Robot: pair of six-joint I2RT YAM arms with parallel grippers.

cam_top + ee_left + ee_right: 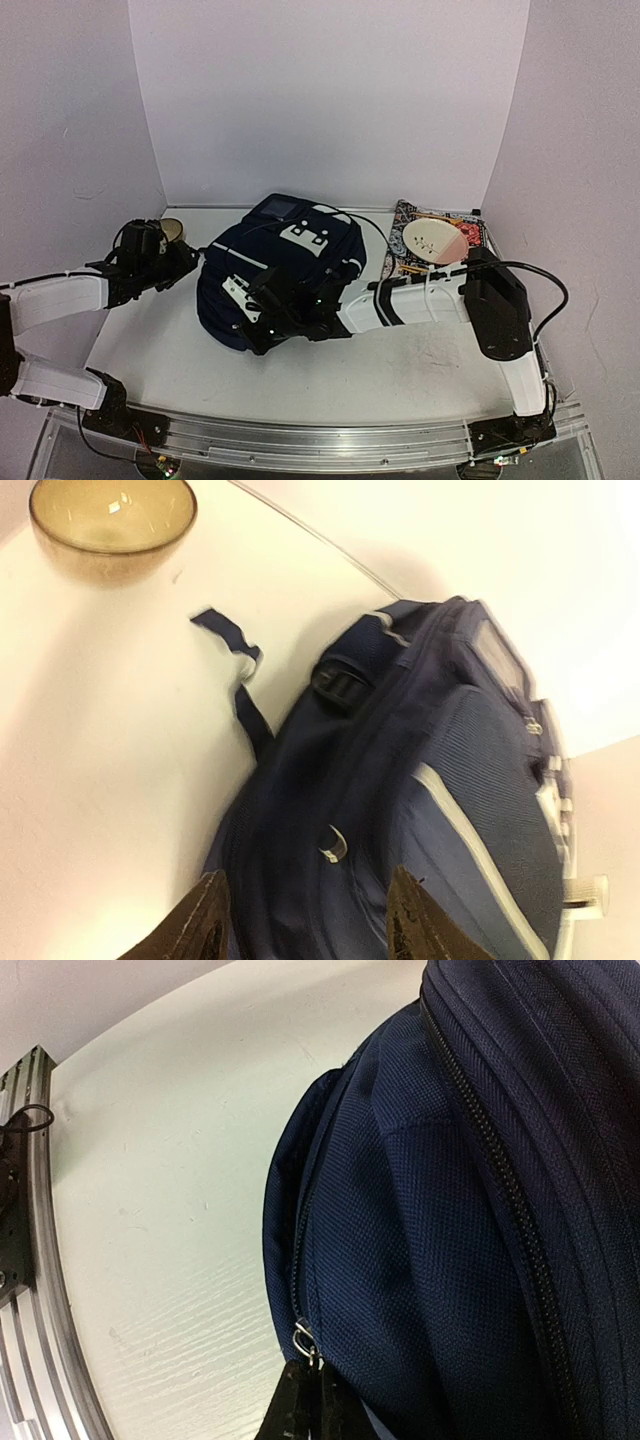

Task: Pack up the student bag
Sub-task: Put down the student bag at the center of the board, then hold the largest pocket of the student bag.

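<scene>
on the table [420, 370], student bag [285, 270], right gripper [313, 1380] pinching its zipper pull [304, 1343]

White table [420, 370], navy student bag [290, 270] mid-table; amber bowl [112, 525] far left, patterned item [476, 234] far right

One navy student bag [290, 265] lay on one bench [420, 370]. One amber glass bowl [172, 229] sat beyond the left gripper [305, 905]. One patterned flat item [472, 236] and one round cream-and-pink disc [435, 240] lay well away from the right gripper [312, 1388].
</scene>
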